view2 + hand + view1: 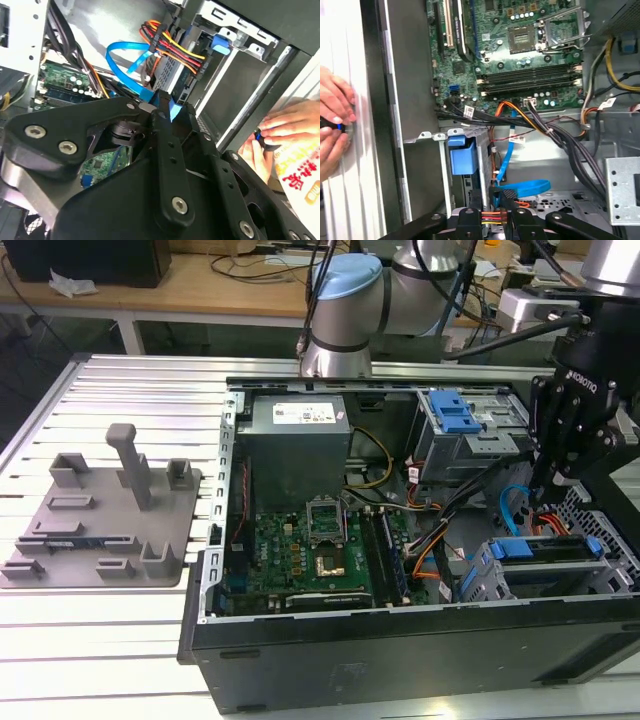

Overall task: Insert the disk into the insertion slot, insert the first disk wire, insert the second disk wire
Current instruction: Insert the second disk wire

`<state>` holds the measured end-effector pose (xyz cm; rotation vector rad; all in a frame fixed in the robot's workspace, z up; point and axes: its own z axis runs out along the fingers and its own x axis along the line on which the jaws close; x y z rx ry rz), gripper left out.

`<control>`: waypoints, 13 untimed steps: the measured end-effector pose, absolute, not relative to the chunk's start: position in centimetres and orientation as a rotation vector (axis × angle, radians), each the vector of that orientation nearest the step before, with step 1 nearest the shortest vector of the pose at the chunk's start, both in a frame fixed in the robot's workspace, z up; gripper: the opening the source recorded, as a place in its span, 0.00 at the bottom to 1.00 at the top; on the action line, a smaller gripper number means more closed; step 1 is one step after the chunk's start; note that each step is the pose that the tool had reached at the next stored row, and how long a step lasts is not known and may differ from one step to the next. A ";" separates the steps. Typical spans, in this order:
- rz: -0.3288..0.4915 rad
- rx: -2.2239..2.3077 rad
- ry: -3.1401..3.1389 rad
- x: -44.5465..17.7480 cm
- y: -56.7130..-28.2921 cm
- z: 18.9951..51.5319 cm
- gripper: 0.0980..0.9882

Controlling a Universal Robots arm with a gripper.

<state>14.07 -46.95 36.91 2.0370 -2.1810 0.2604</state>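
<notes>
Disk [548, 550], silver-grey in its blue plastic frame, sits in the grey cage at lower right; your fingers [504, 196] are part open by the blue flat wire [131, 69], and a skewed plug could jam.

The open black computer case [400, 660] lies on the slatted aluminium table [120, 640], with the grey moulded fixture tray [100, 530] beside it on the exterior view's left. Inside the case, the green motherboard [315, 550] sits below the grey boxy power supply [298, 445], the taller grey bay with a blue latch [465, 430] stands to their right, and the boxy grey sheet-metal drive cage [485, 580] lies nearer the camera than that bay, holding the flat disk in its blue plastic frame [545, 550]. The black gripper [552, 495] hangs just above the cage, by the blue flat cable [512, 502].
</notes>
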 end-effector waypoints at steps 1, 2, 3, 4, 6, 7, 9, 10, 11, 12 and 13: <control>0.269 2.032 -2.177 14.1 -46.8 36.8 0.22; 0.272 2.030 -2.176 14.1 -46.6 36.8 0.22; 0.274 2.028 -2.175 14.1 -46.4 36.7 0.22; 0.277 2.026 -2.174 14.1 -46.2 36.6 0.22; 0.280 2.023 -2.174 14.1 -46.0 36.5 0.22; 0.289 2.017 -2.169 14.1 -46.0 36.4 0.22; 0.301 2.009 -2.164 14.1 -46.0 36.3 0.22; 0.306 2.005 -2.162 14.1 -46.0 36.3 0.22; 0.307 2.004 -2.162 14.1 -46.0 36.2 0.22; 0.308 2.003 -2.161 14.1 -46.0 36.2 0.22; 0.309 2.003 -2.161 14.1 -46.0 36.1 0.22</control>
